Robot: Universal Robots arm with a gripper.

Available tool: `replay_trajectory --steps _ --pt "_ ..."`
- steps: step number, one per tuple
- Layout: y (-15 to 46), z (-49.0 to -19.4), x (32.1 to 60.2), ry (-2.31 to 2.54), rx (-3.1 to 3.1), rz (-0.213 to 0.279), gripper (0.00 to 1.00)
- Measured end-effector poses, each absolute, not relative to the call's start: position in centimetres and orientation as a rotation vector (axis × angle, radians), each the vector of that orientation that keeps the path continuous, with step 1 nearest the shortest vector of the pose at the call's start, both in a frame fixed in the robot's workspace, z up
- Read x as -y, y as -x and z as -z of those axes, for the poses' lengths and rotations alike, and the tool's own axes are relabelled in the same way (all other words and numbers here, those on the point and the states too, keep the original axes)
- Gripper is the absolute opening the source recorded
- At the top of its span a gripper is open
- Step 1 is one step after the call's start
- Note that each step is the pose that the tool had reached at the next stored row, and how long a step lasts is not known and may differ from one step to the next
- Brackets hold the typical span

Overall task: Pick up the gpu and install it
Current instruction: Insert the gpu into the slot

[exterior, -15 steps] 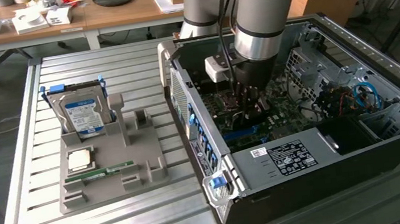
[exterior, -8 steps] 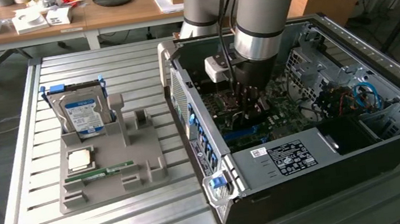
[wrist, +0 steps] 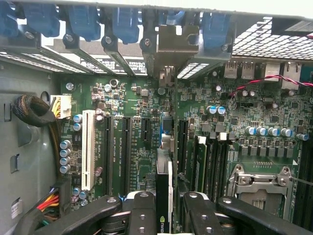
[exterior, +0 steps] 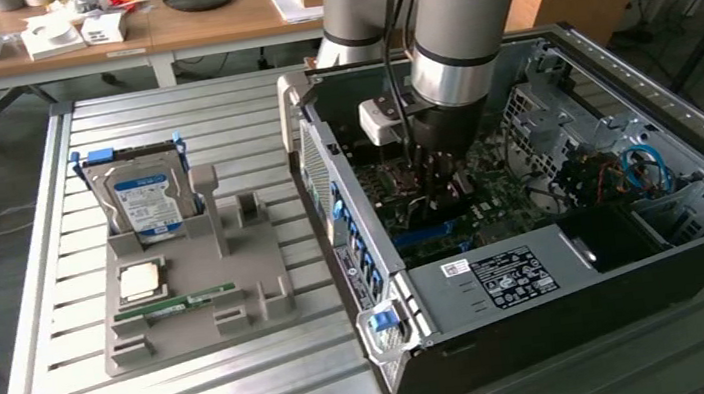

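Observation:
In the wrist view the gpu [wrist: 163, 191] stands edge-on between my two black fingers [wrist: 142, 213], and my gripper [wrist: 166, 218] is shut on it. Its thin edge runs across the green motherboard [wrist: 132, 147] along the black expansion slots. Its silver bracket [wrist: 172, 41] reaches the rear slot openings under the blue clips. Whether the card sits in a slot I cannot tell. In the exterior view my gripper [exterior: 435, 162] is down inside the open computer case [exterior: 602, 267], above the motherboard, and the arm hides the card.
A white slot [wrist: 88, 147], a black cable bundle [wrist: 34, 110] and the CPU socket [wrist: 259, 178] flank the card. On the slatted table a grey holder [exterior: 243, 291] carries a hard drive [exterior: 140, 198], a processor [exterior: 141, 280] and a memory stick [exterior: 176, 301].

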State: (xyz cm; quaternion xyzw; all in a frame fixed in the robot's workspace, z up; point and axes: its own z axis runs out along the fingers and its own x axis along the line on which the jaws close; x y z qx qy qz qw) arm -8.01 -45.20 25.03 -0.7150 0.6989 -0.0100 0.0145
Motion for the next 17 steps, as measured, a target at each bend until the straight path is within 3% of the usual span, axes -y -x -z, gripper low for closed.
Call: replay_trajectory --steps 17 --pt "8.04 -25.03 45.31 2.226 -2.175 0.031 0.26"
